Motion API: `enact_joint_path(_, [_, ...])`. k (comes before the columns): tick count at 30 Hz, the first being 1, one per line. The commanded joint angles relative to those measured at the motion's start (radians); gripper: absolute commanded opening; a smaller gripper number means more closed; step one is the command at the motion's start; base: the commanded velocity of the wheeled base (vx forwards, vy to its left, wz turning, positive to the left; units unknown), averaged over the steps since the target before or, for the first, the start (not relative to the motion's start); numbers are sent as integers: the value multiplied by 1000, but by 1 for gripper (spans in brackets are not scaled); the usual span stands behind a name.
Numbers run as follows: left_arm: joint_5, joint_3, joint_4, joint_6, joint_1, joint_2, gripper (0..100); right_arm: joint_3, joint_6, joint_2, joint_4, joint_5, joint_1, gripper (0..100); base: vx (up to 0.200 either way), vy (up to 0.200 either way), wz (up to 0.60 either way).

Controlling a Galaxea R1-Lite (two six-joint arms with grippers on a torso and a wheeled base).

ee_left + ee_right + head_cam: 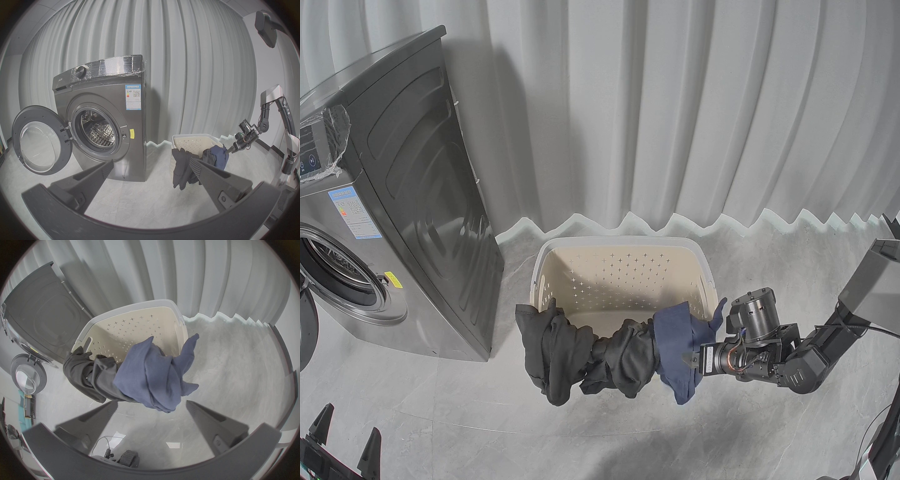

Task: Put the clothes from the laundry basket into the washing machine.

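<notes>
- The basket (625, 240) stands on the floor at the centre of the head view, right of the washer (412, 187), whose door (40, 140) hangs open.
- A dark garment (569, 356) and a blue garment (678, 344) drape over the basket's near rim.
- The right end effector (692, 361), fingers spread, is just beside the blue garment.
- The left end effector (347, 437), at lower left, also has its fingers apart.

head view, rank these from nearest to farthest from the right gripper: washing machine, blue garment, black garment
From the right gripper:
1. blue garment, on the near rim of the laundry basket, at the fingertips.
2. black garment, same rim, further to the robot's left.
3. washing machine, far left.
</notes>
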Motion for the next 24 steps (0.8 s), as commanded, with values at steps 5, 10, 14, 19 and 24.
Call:
enact_joint_path(5, [0, 18, 0, 0, 0, -15, 100, -86, 2, 102, -3, -28, -18, 100, 0, 0, 0])
enact_joint_path(10, [0, 18, 0, 0, 0, -15, 100, -134, 4, 130, -3, -35, -29, 0, 0, 0, 0])
enact_joint_path(14, [0, 18, 0, 0, 2, -15, 100, -158, 4, 132, -4, -46, -27, 0, 0, 0, 0])
enact_joint_path(19, [0, 16, 0, 0, 2, -15, 100, -151, 11, 118, -4, -45, -12, 0, 0, 0, 0])
enact_joint_path(24, [0, 18, 0, 0, 2, -15, 100, -135, 36, 30, -4, -42, 20, 0, 0, 0, 0])
